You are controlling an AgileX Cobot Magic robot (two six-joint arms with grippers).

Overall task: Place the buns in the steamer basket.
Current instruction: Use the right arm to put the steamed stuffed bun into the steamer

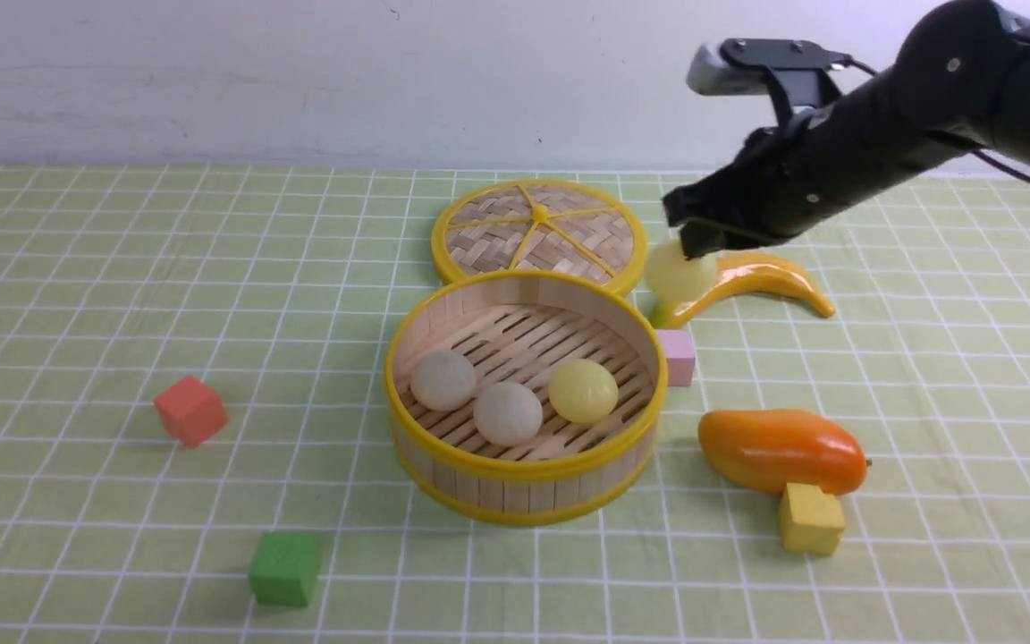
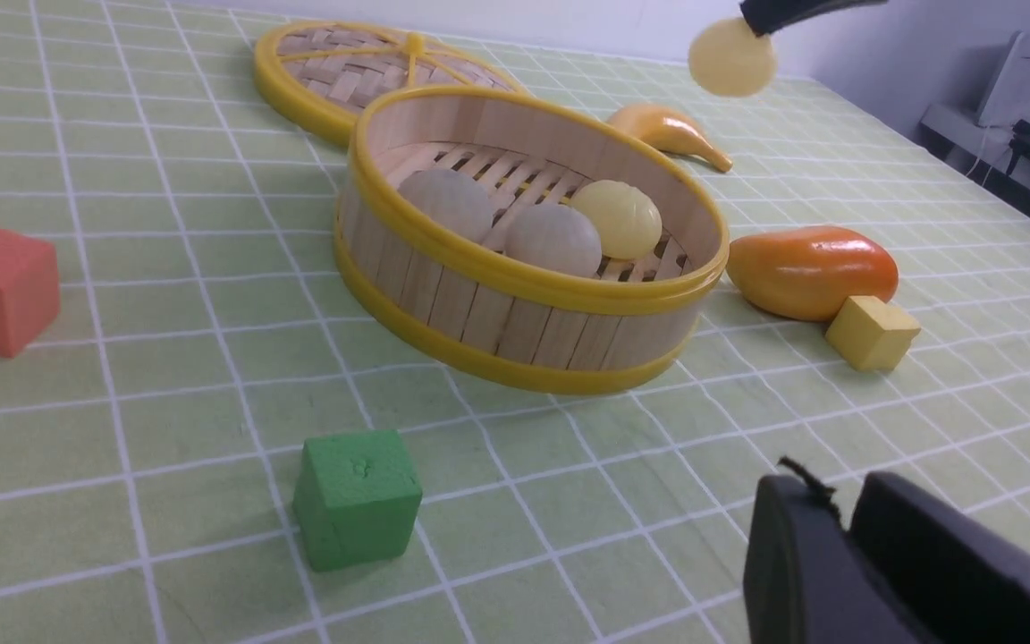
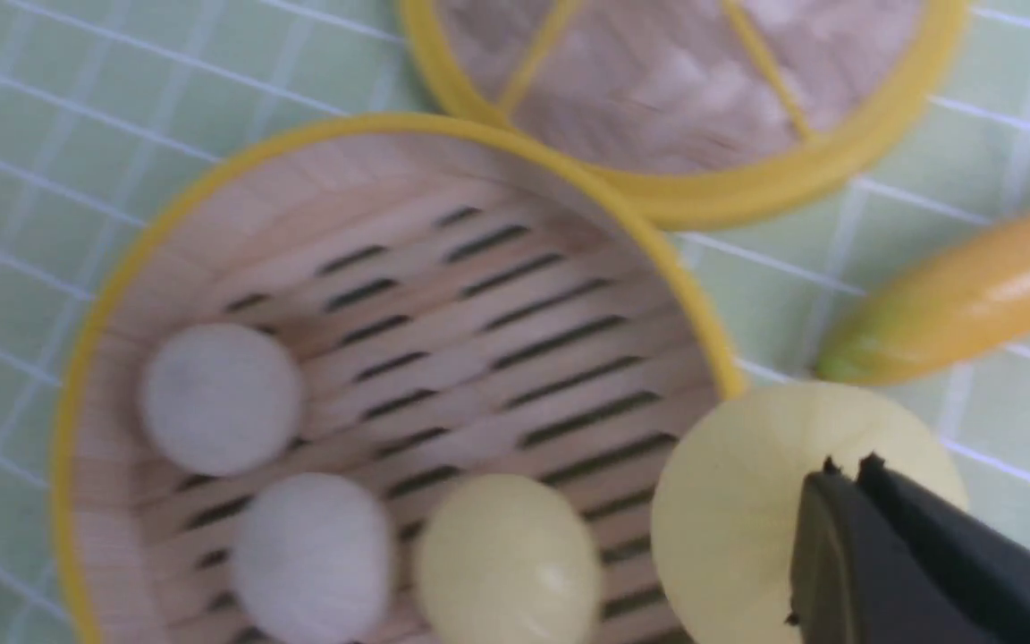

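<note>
Tablecloth (image 1: 122,295): pale green with a white grid, covering the whole work surface.
Steamer basket (image 1: 515,490): upright near the centre, open side up. It is round, so it has no long axis. Its slats run from near-left to far-right in the front view.
Lid (image 1: 537,233): lies flat just behind the steamer basket, its edge meeting the far rim.
Right gripper (image 1: 698,249): reaches in from the upper right, pointing down and to the left, clenched on the held bun.
Mango (image 1: 781,450): right of the basket, long axis left to right.
Banana (image 1: 765,279): behind the mango, curved, with its green tip toward the basket.
Held bun (image 1: 678,275): pale yellow and pinched at its top edge. It hangs in the air below the fingertips, beside the basket's far-right rim and in front of the banana's green tip. Its exact tilt cannot be told.
Off-white buns (image 1: 443,379): two on the basket floor, left and centre, touching, domes up.
Yellow bun (image 1: 583,391): on the basket floor to the right, just beside the centre one, dome up.
Left gripper (image 2: 848,535): well above the table, out of the front view, holding nothing. The fingers are close together, but whether they are fully closed cannot be told.
Cubes: red cube (image 1: 191,410) far left; green cube (image 1: 284,569) near left; pink cube (image 1: 678,356) against the basket's right side; yellow cube (image 1: 810,519) touching the mango's front.
</note>
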